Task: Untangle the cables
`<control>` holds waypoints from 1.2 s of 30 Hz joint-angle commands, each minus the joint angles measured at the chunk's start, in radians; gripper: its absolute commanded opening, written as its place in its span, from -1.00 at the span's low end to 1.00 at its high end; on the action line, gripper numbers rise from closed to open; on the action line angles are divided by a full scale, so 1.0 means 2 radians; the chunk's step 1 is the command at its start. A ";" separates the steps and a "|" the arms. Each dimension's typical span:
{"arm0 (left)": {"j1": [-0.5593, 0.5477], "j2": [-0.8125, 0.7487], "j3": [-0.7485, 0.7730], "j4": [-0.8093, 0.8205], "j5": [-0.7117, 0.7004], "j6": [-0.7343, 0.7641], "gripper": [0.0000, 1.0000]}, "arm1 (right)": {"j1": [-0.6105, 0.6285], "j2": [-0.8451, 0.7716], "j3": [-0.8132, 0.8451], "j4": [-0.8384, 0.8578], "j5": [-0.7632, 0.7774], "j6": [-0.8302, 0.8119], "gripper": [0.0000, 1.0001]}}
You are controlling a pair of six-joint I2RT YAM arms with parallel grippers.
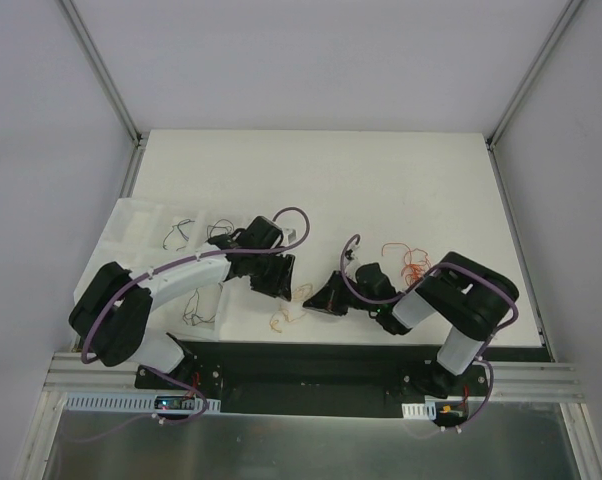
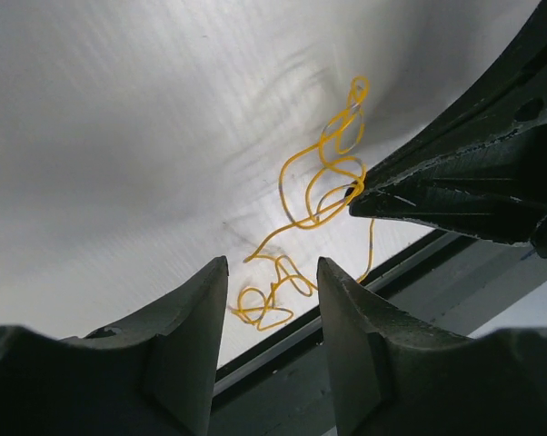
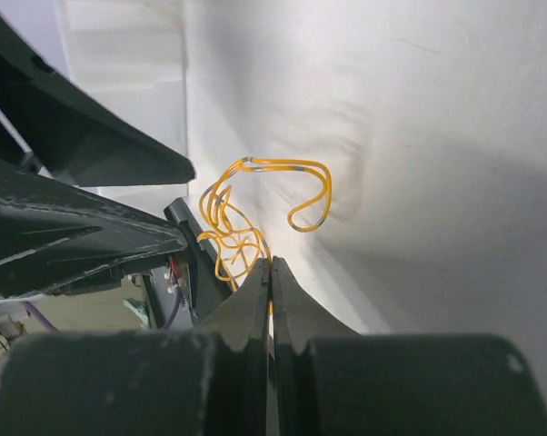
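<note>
A thin yellow cable (image 2: 317, 186) lies in loose curls on the white table near its front edge, small in the top view (image 1: 299, 295). My right gripper (image 3: 271, 265) is shut on a strand of the yellow cable (image 3: 255, 195); its closed tip (image 2: 360, 200) shows pinching the wire in the left wrist view. My left gripper (image 2: 273, 277) hovers open just left of it (image 1: 279, 285), nothing between its fingers, with the cable's lower curl (image 2: 260, 309) lying beyond the gap. A loose orange-red cable sits behind the right arm. Black cables (image 1: 181, 233) lie at the left.
The table's front edge with a dark rail (image 1: 321, 355) runs right below both grippers. A white divided tray (image 1: 131, 220) lies at the table's left side. More black wire curls (image 1: 199, 312) rest beside the left arm. White walls enclose the table (image 1: 381, 180).
</note>
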 commanded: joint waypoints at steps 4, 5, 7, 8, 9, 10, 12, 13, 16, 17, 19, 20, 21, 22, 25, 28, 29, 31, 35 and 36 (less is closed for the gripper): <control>-0.013 -0.026 0.011 0.022 0.046 0.026 -0.12 | -0.006 -0.070 -0.020 0.012 -0.033 -0.078 -0.99; -0.013 -0.029 0.011 0.025 0.050 0.027 -0.11 | -0.006 -0.080 -0.023 0.004 -0.035 -0.085 -0.99; -0.013 -0.036 0.009 0.035 0.064 0.029 -0.07 | -0.007 -0.104 -0.026 -0.012 -0.046 -0.101 -0.99; -0.013 -0.042 0.007 0.040 0.069 0.032 -0.03 | -0.009 -0.113 -0.029 -0.016 -0.052 -0.106 -0.99; -0.013 -0.044 0.005 0.044 0.075 0.034 0.00 | -0.011 -0.126 -0.033 -0.015 -0.057 -0.109 -0.99; -0.013 -0.046 0.004 0.047 0.090 0.036 0.04 | -0.012 -0.139 -0.036 -0.015 -0.063 -0.111 -0.99; -0.014 -0.051 -0.002 0.059 0.123 0.039 0.04 | -0.015 -0.162 -0.040 -0.015 -0.076 -0.115 -0.99; -0.014 -0.055 -0.004 0.069 0.139 0.038 0.04 | -0.015 -0.170 -0.041 -0.015 -0.079 -0.115 -0.99; -0.022 -0.067 -0.016 0.100 0.173 0.037 0.04 | -0.018 -0.196 -0.046 -0.017 -0.089 -0.117 -0.99; -0.024 -0.072 -0.019 0.106 0.184 0.036 0.03 | -0.020 -0.204 -0.047 -0.019 -0.089 -0.117 -0.99; -0.026 -0.078 -0.025 0.117 0.207 0.033 0.01 | -0.025 -0.218 -0.051 -0.023 -0.090 -0.115 -0.99; -0.027 -0.081 -0.028 0.122 0.217 0.032 0.01 | -0.028 -0.223 -0.053 -0.026 -0.091 -0.114 -0.99; -0.029 -0.084 -0.030 0.125 0.224 0.031 -0.01 | -0.030 -0.228 -0.053 -0.028 -0.092 -0.114 -0.99; -0.029 -0.086 -0.032 0.127 0.231 0.030 -0.06 | -0.033 -0.235 -0.055 -0.030 -0.092 -0.114 -0.99; -0.030 -0.095 -0.039 0.128 0.226 0.027 -0.22 | -0.039 -0.254 -0.060 -0.042 -0.091 -0.114 -0.99; -0.031 -0.096 -0.044 0.128 0.221 0.024 -0.40 | -0.047 -0.278 -0.067 -0.059 -0.086 -0.114 -0.99; -0.030 -0.092 -0.044 0.128 0.219 0.021 -0.58 | -0.050 -0.290 -0.069 -0.067 -0.085 -0.115 -0.99; -0.029 -0.085 -0.042 0.127 0.216 0.014 -0.83 | -0.053 -0.319 -0.071 -0.091 -0.080 -0.121 -0.99; -0.031 -0.093 -0.016 0.075 0.113 0.018 -1.00 | -0.053 -0.421 -0.053 -0.268 -0.018 -0.177 -0.99; -0.030 -0.099 -0.005 0.045 0.069 0.018 -1.00 | -0.053 -0.451 -0.043 -0.356 0.008 -0.199 -0.99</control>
